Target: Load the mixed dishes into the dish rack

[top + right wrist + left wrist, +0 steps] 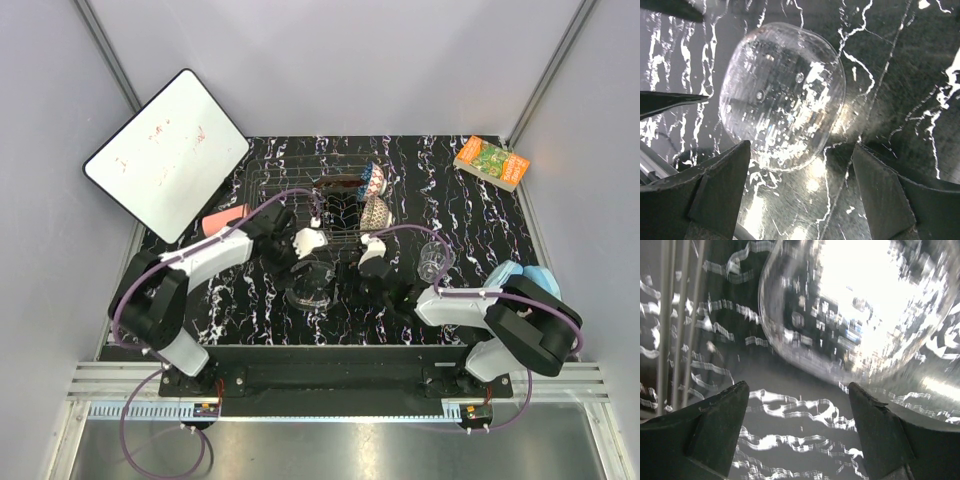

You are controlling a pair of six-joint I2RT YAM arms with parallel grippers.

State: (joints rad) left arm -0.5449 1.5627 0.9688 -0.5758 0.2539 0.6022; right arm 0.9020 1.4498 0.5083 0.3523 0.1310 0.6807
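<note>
Clear glass bowl (782, 97), round, bubble-flecked

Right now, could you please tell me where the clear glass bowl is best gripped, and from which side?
Probably its rim. The clear glass bowl looks wide, round and smooth, too broad to span, and sits apart on the table. Come from above with the right gripper, one of its open jaws inside the wall, one outside.
</note>
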